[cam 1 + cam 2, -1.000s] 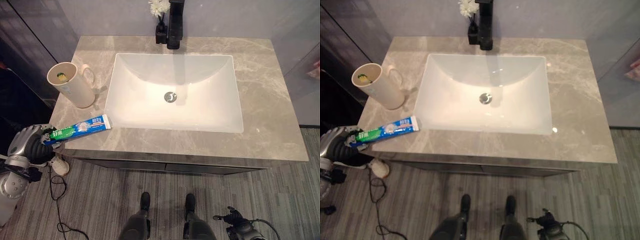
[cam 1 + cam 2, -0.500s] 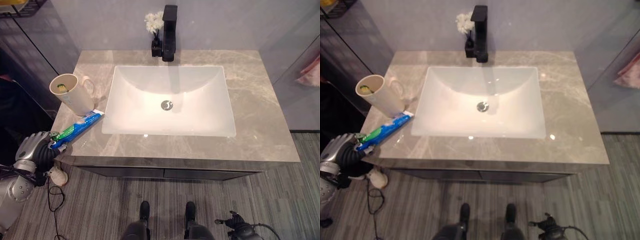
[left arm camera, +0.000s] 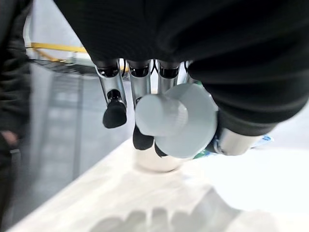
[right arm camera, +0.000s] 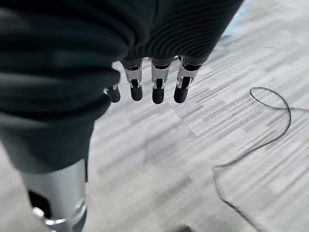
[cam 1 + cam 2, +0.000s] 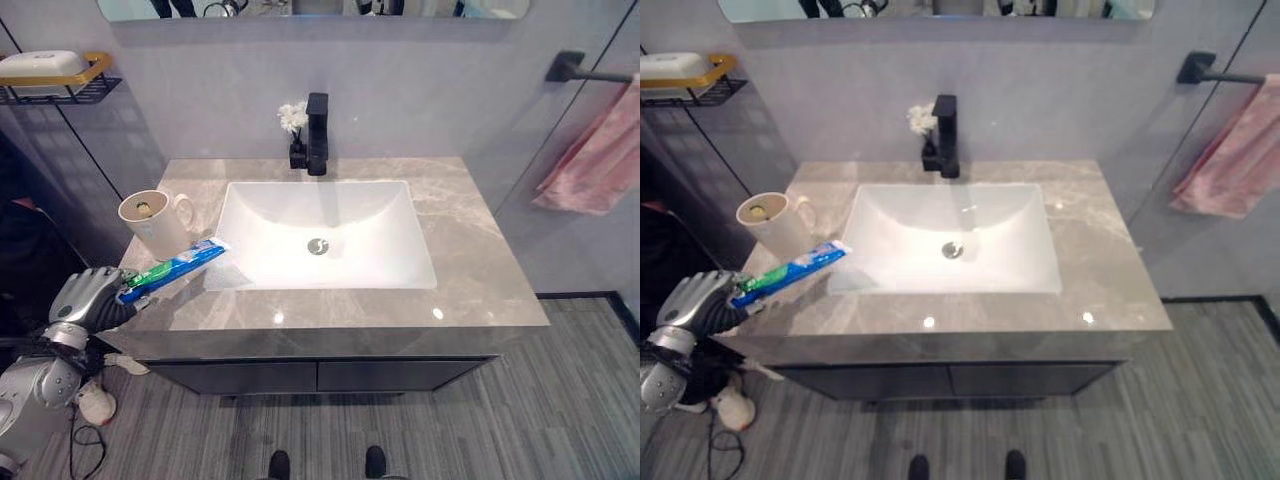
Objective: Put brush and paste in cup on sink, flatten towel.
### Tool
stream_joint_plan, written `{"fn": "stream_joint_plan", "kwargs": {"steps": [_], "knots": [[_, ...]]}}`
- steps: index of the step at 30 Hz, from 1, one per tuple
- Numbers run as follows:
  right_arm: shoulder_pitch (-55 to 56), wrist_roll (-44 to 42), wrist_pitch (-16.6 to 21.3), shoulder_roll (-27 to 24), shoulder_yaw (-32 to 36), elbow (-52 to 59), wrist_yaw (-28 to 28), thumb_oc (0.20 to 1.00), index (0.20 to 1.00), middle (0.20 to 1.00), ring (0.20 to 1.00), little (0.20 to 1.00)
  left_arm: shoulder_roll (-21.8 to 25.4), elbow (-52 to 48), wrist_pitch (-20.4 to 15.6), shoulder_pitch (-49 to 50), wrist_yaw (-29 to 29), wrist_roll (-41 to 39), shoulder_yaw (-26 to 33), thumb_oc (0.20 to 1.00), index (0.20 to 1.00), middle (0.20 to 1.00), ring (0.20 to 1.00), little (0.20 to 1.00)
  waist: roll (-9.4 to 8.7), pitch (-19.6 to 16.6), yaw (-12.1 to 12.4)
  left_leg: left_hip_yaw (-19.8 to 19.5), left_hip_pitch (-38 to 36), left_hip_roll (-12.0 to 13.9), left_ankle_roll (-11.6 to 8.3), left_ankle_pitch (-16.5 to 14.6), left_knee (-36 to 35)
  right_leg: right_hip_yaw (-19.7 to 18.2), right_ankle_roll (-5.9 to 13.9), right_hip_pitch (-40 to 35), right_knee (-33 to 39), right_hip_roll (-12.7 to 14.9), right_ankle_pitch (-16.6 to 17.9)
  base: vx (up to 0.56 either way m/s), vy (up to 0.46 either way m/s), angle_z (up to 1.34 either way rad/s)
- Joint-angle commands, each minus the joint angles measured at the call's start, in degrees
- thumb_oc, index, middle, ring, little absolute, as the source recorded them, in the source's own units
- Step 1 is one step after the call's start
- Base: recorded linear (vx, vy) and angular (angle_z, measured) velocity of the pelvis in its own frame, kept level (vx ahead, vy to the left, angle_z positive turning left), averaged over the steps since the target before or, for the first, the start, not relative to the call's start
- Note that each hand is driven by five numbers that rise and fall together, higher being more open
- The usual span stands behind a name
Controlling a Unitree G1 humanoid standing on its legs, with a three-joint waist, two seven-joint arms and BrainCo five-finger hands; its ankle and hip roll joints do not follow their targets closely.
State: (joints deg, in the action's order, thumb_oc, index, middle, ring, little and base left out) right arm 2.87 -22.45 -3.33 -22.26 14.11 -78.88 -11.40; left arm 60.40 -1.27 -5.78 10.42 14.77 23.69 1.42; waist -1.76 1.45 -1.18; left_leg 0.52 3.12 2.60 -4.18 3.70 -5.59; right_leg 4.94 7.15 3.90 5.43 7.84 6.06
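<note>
Cream cup (image 5: 152, 219) beside toothpaste (image 5: 176, 268), left hand (image 5: 88, 298) gripping, pink towel (image 5: 590, 152) hanging

Soft light falls from above, brightest in the white basin (image 5: 325, 235), with small glints on the polished surface (image 5: 470, 270) along its near edge. The faucet (image 5: 317, 133) throws a faint shadow into the bowl. Up close, the left hand's fingers (image 3: 115, 113) look sharp, their shadows soft on the surface.
</note>
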Motion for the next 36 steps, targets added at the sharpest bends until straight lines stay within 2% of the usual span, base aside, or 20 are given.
{"fn": "stream_joint_plan", "kwargs": {"steps": [1,2,4,5,7,8,9,12,17,18,19,20,22,23,25,26,27,31,33,36], "knots": [[-2.3,-4.1,5.2,-5.0,2.3,8.1,-8.7,1.0,1.0,1.0,1.0,1.0,0.3,-2.7,-2.1,-7.9,5.5,2.4,3.8,0.2,0.2,0.2,0.2,0.2,-0.13,1.0,-1.6,1.0,-0.1,0.6,-1.47,-2.2,0.6,1.5,5.6,-1.7,-0.4,3.4,-0.4,-0.01,-0.034,-0.03],[-2.1,-2.7,6.3,-6.3,3.2,13.4,-11.1,1.0,1.0,1.0,1.0,1.0,-0.1,-3.1,-2.4,-8.4,6.2,3.2,3.3,0.2,0.2,0.2,0.2,0.2,-0.07,0.8,-2.1,1.2,-0.4,0.8,-1.52,-2.3,0.6,1.5,5.68,-1.7,-0.4,3.4,-0.3,0.0,0.0,0.0],[-0.4,3.0,8.6,-8.3,5.2,31.4,-16.6,1.0,1.0,1.0,1.0,1.0,-2.8,-3.0,-1.7,-9.8,8.5,5.1,2.5,0.2,0.2,0.2,0.2,0.2,0.19,0.7,-3.2,1.7,-0.9,0.9,-1.43,-2.3,0.6,1.1,5.71,-1.9,-0.4,3.5,0.0,0.0,0.0,0.0],[-0.1,6.1,11.3,-8.3,7.4,46.0,-20.2,1.0,1.0,1.0,1.0,1.0,-6.8,-3.5,-1.6,-11.5,10.4,5.7,1.8,0.2,0.2,0.2,0.2,0.2,0.37,0.4,-4.0,2.3,-1.5,1.1,-1.36,-2.7,0.6,0.6,5.6,-2.1,-0.4,3.6,0.0,0.0,0.012,-0.12],[0.0,6.2,11.2,-8.3,7.5,46.2,-20.3,1.0,1.0,1.0,1.0,1.0,-6.8,-3.5,-1.6,-11.6,10.4,5.7,1.7,0.2,0.2,0.2,0.2,0.2,0.37,0.4,-4.0,2.3,-1.5,1.1,-1.36,-2.7,0.6,0.6,5.61,-2.1,-0.4,3.6,0.0,0.01,0.012,-0.26],[-0.8,9.9,13.7,-7.9,8.1,55.4,-21.3,1.0,1.0,1.0,1.0,1.0,-10.5,-4.2,-1.7,-12.9,11.8,5.8,1.9,0.2,0.2,0.2,0.2,0.2,0.36,-0.1,-4.4,2.8,-2.1,1.2,-1.24,-3.0,0.6,0.1,5.36,-2.4,-0.4,3.5,-0.3,0.01,0.012,-0.25],[-2.6,11.1,15.4,-7.7,6.4,64.6,-19.3,1.0,1.0,1.0,1.0,1.0,-13.2,-5.7,-1.8,-14.5,12.6,4.9,2.2,0.2,0.2,0.2,0.2,0.2,0.16,-0.5,-4.4,3.4,-2.7,1.4,-1.22,-3.2,0.6,-0.3,5.15,-2.7,-0.4,3.3,-0.5,0.01,0.01,-0.13],[-6.8,12.5,16.1,-9.2,1.0,75.0,-14.6,1.0,1.0,1.0,1.0,1.0,-14.2,-8.1,-1.7,-17.3,13.2,3.8,2.8,0.2,0.2,0.2,0.2,0.2,-0.36,-1.3,-3.5,3.6,-3.1,1.7,-1.31,-3.2,0.6,-0.6,4.8,-3.0,-0.4,3.1,-0.8,-0.02,-0.013,-0.19],[-11.7,12.1,14.1,-10.6,-5.3,80.8,-10.4,1.0,1.0,1.0,1.0,1.0,-14.3,-10.3,-0.6,-19.0,14.0,3.3,5.2,0.2,0.2,0.2,0.2,0.2,-0.86,-1.9,-2.4,3.6,-3.5,2.0,-1.42,-3.1,0.6,-0.7,4.45,-3.4,-0.4,2.8,-1.1,0.0,-0.005,-0.01],[-13.7,9.2,12.8,-10.0,-9.1,81.2,-8.3,1.0,1.0,1.0,1.0,1.0,-14.8,-10.5,0.2,-19.8,14.8,2.4,6.0,0.2,0.2,0.2,0.2,0.2,-1.18,-2.2,-1.4,3.5,-3.6,2.0,-1.47,-3.1,0.6,-0.5,4.28,-3.8,-0.4,2.7,-1.2,0.0,0.0,0.0],[-14.0,9.1,12.8,-10.1,-9.3,81.0,-8.3,1.0,1.0,1.0,1.0,1.0,-14.8,-10.5,0.3,-19.7,14.8,2.4,6.2,0.2,0.2,0.2,0.2,0.2,-1.16,-2.1,-1.5,3.6,-3.6,2.0,-1.48,-3.1,0.6,-0.5,4.27,-3.8,-0.4,2.7,-1.2,0.0,0.0,0.0],[-16.6,5.6,11.6,-8.8,-13.3,79.8,-7.4,1.0,1.0,1.0,1.0,1.0,-15.0,-11.1,0.8,-20.9,15.5,1.9,6.3,0.2,0.2,0.2,0.2,0.2,-1.41,-2.3,-0.7,3.3,-3.7,2.1,-1.54,-3.0,0.6,-0.3,4.05,-4.1,-0.4,2.7,-1.3,-0.01,-0.011,0.07],[-18.4,2.0,11.0,-8.0,-16.2,78.4,-6.6,1.0,1.0,1.0,1.0,1.0,-14.8,-11.3,1.2,-21.9,15.8,1.6,6.5,0.2,0.2,0.2,0.2,0.2,-1.64,-2.1,-0.5,3.3,-3.8,2.2,-1.61,-2.9,0.6,-0.3,3.94,-4.2,-0.4,2.6,-1.3,-0.02,-0.021,0.08],[-19.9,-4.0,9.8,-6.8,-19.5,77.2,-5.5,1.0,1.0,1.0,1.0,1.0,-14.6,-12.0,1.7,-23.3,16.1,0.9,6.0,0.2,0.2,0.2,0.2,0.2,-1.91,-2.1,-0.1,3.2,-3.7,2.2,-1.71,-2.7,0.6,-0.1,3.77,-4.4,-0.4,2.6,-1.3,-0.03,-0.027,0.03],[-22.4,-13.3,9.9,-3.9,-23.9,74.9,-4.9,1.0,1.0,1.0,1.0,1.0,-13.9,-12.5,2.5,-26.1,16.8,0.6,4.8,0.2,0.2,0.2,0.2,0.2,-2.13,-2.0,0.4,3.1,-3.7,2.2,-1.82,-2.5,0.6,0.1,3.58,-4.7,-0.4,2.6,-1.3,-0.03,-0.016,0.09],[-24.7,-21.4,10.1,-1.3,-28.1,74.6,-3.7,1.0,1.0,1.0,1.0,1.0,-13.7,-13.3,2.6,-29.1,17.0,0.5,2.6,0.2,0.2,0.2,0.2,0.2,-2.17,-2.0,0.8,3.0,-3.7,2.2,-1.91,-2.3,0.6,0.3,3.49,-4.8,-0.4,2.6,-1.3,-0.03,-0.007,0.17],[-26.7,-25.4,9.7,-1.0,-31.2,75.1,-1.4,1.0,1.0,1.0,1.0,1.0,-12.7,-13.7,2.5,-31.0,17.0,0.7,1.0,0.2,0.2,0.2,0.2,0.2,-2.3,-1.9,1.2,2.9,-3.6,2.2,-2.02,-2.2,0.6,0.5,3.42,-4.9,-0.4,2.7,-1.3,-0.03,-0.004,0.17],[-30.7,-30.0,9.1,-1.1,-36.5,76.0,2.9,1.0,1.0,1.0,1.0,1.0,-11.2,-14.4,2.1,-34.0,17.2,1.7,-2.0,0.2,0.2,0.2,0.2,0.2,-2.38,-1.7,1.7,2.8,-3.6,2.2,-2.12,-2.1,0.6,0.8,3.39,-4.9,-0.4,2.8,-1.2,-0.01,0.0,0.03],[-35.5,-33.3,9.7,-0.1,-40.6,75.6,6.1,1.0,1.0,1.0,1.0,1.0,-10.7,-14.5,1.2,-37.1,17.4,2.5,-5.4,0.2,0.2,0.2,0.2,0.2,-2.44,-1.9,2.1,2.7,-3.5,2.1,-2.12,-2.0,0.6,0.9,3.41,-4.8,-0.4,3.0,-1.1,-0.01,0.004,0.04],[-37.4,-34.4,10.6,1.0,-41.1,75.3,6.6,1.0,1.0,1.0,1.0,1.0,-11.1,-14.8,0.6,-38.2,17.6,2.3,-6.7,0.2,0.2,0.2,0.2,0.2,-2.49,-1.8,2.3,2.8,-3.4,2.1,-2.11,-2.0,0.6,0.9,3.39,-4.8,-0.4,3.0,-1.0,0.0,0.002,0.01]]}}
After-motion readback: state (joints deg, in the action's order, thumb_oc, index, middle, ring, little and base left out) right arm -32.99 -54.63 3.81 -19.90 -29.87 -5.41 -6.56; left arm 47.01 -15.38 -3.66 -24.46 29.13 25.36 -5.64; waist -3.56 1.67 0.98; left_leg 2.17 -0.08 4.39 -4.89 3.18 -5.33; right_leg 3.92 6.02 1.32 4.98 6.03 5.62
